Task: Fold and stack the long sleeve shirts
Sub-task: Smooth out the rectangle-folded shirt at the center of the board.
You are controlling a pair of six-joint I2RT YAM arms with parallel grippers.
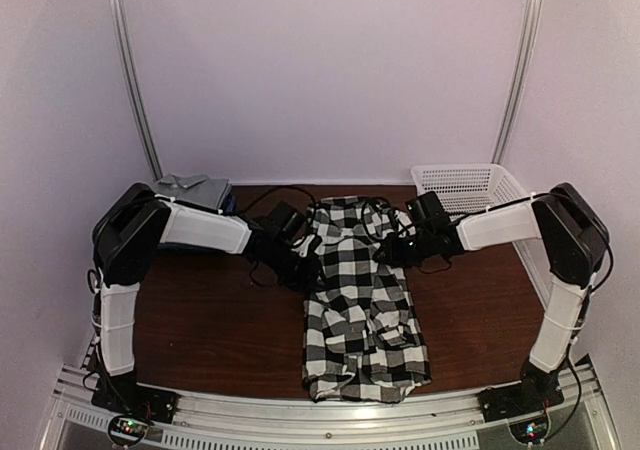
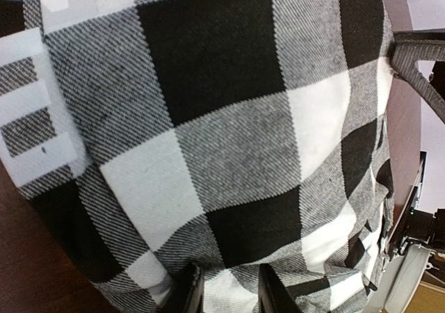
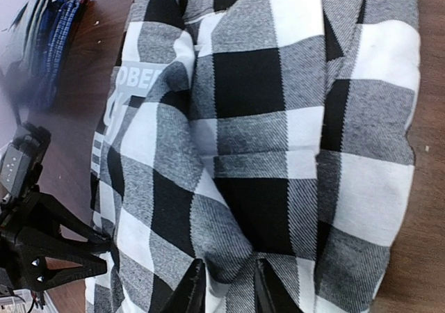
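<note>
Shirt: the plaid shirt [image 1: 365, 310] is laid lengthwise at mid-table, hem at the near edge, its far part bunched between both grippers.
Left gripper [image 2: 229, 293]: fingers apart at the shirt's left edge.
Right gripper [image 3: 222, 285]: placed at the right edge with cloth between its fingers; whether that cloth is pinched cannot be told.
Stack [image 1: 195, 188]: folded shirts are seen at the far left corner, well apart.
Risk, uneven hold: if only one side is gripped, the cloth is likely to be dragged askew and the fold spoiled.
Risk, hem: the hem may be pulled off the table [image 1: 210, 320] edge.
Risk, layers: an under-layer may be missed, leaving a sleeve trailing.
</note>
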